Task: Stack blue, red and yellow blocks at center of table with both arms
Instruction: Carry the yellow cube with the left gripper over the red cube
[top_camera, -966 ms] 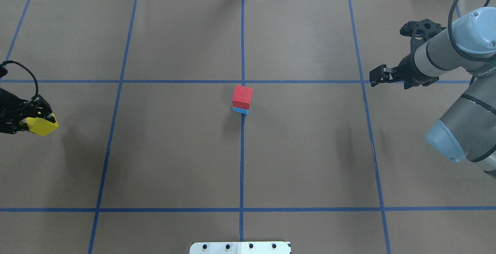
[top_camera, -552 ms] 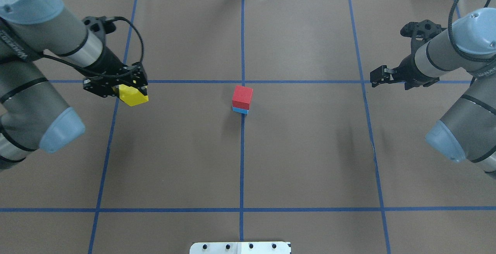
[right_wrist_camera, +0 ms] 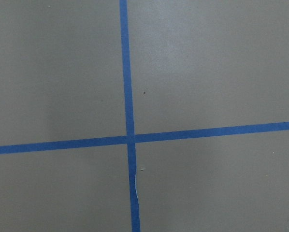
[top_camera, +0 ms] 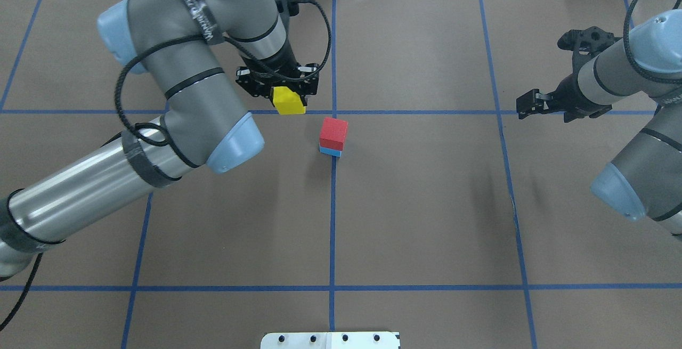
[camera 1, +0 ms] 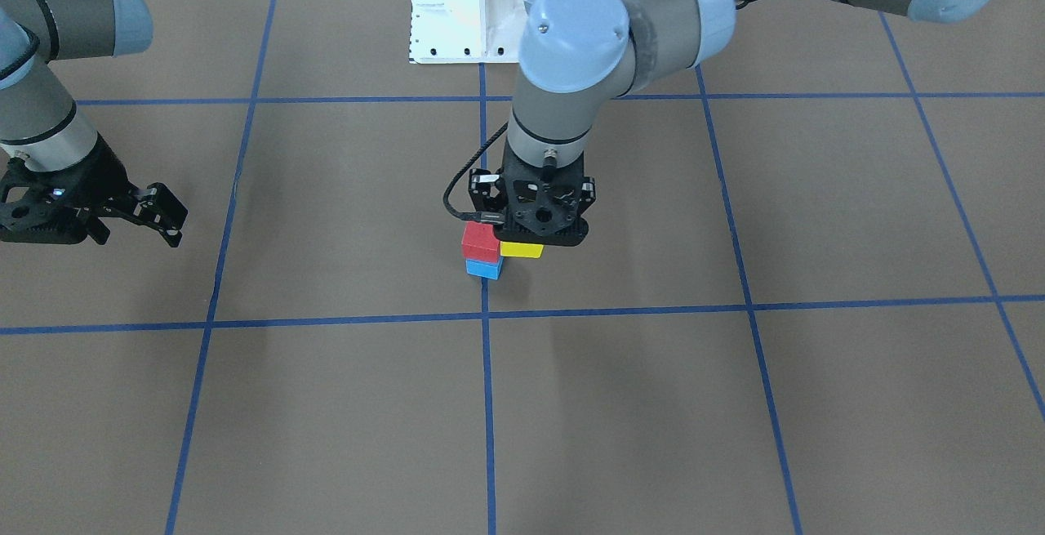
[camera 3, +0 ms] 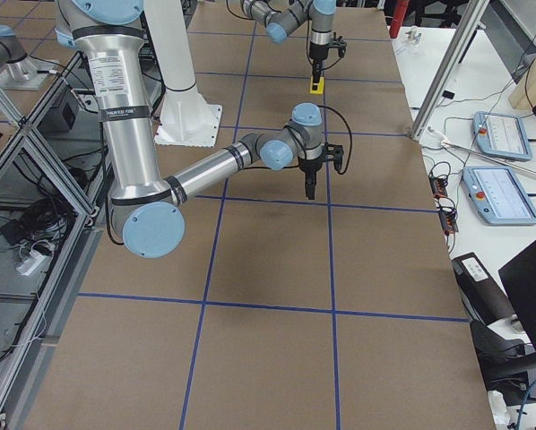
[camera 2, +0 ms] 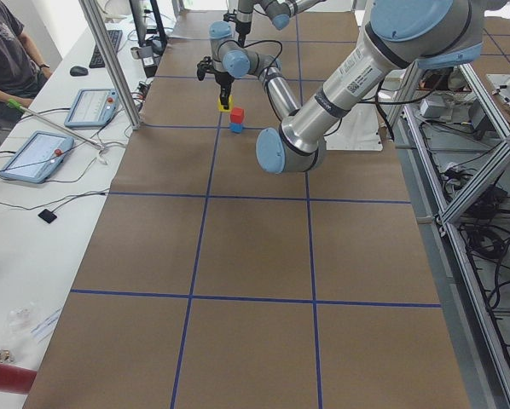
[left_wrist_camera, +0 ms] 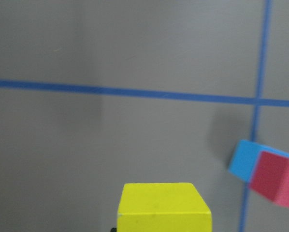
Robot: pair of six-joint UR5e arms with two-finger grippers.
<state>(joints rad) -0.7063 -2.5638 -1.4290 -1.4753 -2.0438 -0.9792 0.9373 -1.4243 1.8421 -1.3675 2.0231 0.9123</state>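
L arm (top_camera: 181,98) comes in from the left edge of the overhead view and reaches across to near table centre. L gripper (top_camera: 286,95) points straight down, fingers clamped on the yellow block (top_camera: 290,105). The block hangs clear of the table (top_camera: 426,205) and looks a bit rotated vs the tape grid. It's near the stack, on the robot's left of it & slightly farther out, not touching. L wrist cam shows the stack off to the upper right of the yellow block, not under it.

Centre: red block (top_camera: 333,132) sits on the blue block (top_camera: 330,151), edges approx aligned. The blue one rests on the table's centre tape line, just short of a tape crossing.

Right side: R arm (top_camera: 639,72) is well apart from the stack. R gripper (top_camera: 525,105) hovers above the table w/ fingers spread and nothing btwn them. R wrist cam shows only brown surface & a tape crossing.
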